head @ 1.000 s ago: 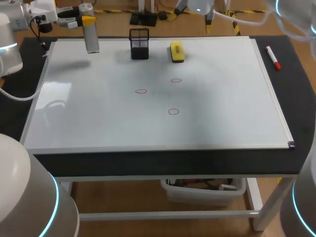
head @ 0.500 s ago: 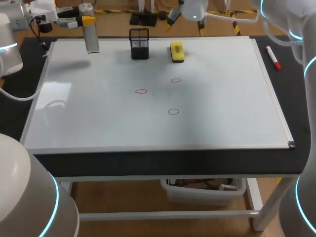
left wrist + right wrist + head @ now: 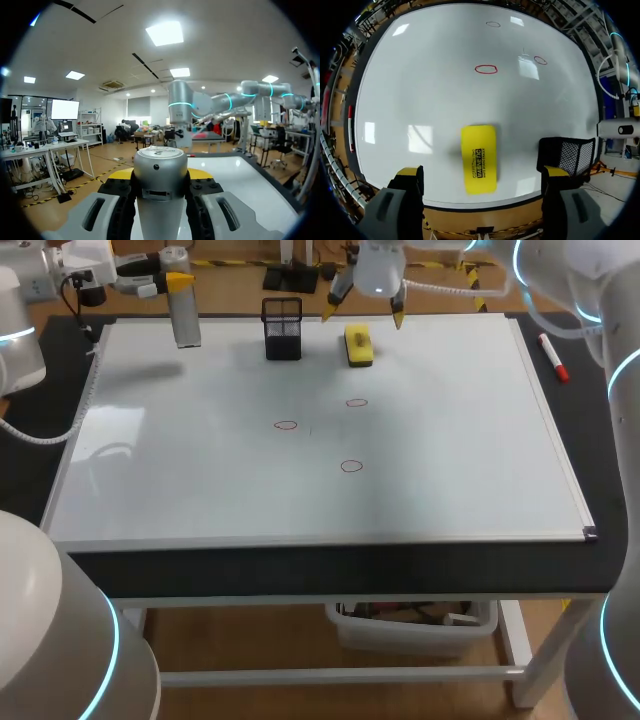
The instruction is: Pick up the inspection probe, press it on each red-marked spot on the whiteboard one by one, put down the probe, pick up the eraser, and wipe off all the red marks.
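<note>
A silver cylindrical probe (image 3: 186,312) hangs upright above the whiteboard's far left corner, and my left gripper (image 3: 176,282) is shut on its upper part. In the left wrist view the probe (image 3: 160,180) fills the gap between the dark fingers (image 3: 118,210). The yellow eraser (image 3: 358,344) lies flat near the far edge. My right gripper (image 3: 363,314) hangs open just above it, one yellow tip to each side. In the right wrist view the eraser (image 3: 479,158) lies ahead of the right gripper (image 3: 482,175), untouched. Three red rings (image 3: 286,425) (image 3: 357,402) (image 3: 351,466) mark the whiteboard (image 3: 480,460).
A black mesh holder (image 3: 282,328) stands just left of the eraser, close to one right finger; it shows beside that fingertip (image 3: 566,154) in the right wrist view. A red marker (image 3: 553,357) lies on the black mat right of the board.
My right arm has swung in from the far right and come down over the eraser, fingers still wide. The left arm and the probe have stayed put.
</note>
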Controlling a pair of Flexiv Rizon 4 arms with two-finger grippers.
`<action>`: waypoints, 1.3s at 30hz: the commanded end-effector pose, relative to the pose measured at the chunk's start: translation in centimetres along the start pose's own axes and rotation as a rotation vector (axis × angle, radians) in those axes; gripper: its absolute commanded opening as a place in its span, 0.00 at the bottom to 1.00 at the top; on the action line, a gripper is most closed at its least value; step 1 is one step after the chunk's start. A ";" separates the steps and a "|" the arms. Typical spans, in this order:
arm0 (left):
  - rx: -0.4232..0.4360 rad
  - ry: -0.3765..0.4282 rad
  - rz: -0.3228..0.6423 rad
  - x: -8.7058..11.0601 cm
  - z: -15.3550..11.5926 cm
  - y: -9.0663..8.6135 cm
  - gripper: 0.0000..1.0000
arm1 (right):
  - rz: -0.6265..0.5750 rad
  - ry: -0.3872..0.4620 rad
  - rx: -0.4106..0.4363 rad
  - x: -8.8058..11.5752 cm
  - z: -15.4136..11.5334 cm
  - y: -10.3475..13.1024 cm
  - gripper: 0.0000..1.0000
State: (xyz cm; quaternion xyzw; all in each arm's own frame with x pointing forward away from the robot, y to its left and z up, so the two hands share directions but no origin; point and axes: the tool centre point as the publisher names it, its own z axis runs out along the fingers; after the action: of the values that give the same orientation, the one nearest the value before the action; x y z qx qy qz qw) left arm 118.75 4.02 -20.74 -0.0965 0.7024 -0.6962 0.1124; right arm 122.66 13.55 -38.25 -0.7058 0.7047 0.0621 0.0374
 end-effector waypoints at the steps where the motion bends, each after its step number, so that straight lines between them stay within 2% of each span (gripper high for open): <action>1: -0.002 -0.006 0.002 0.2 0.0 -0.2 0.00 | -0.005 0.011 -0.166 -0.3 2.0 -1.8 1.00; 15: -0.002 -0.006 0.002 0.2 0.0 -0.2 0.00 | -0.025 0.069 -0.221 -0.4 3.7 -2.1 1.00; 39: -0.002 -0.006 0.002 0.2 0.0 -0.2 0.00 | -0.067 0.130 -0.264 0.6 4.7 -2.2 1.00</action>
State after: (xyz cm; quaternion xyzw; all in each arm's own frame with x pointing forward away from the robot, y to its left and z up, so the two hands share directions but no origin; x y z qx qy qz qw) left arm 118.74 4.02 -20.74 -0.0965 0.7024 -0.6961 0.1124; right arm 122.84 13.30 -41.96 -0.7347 0.6775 -0.0138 0.0324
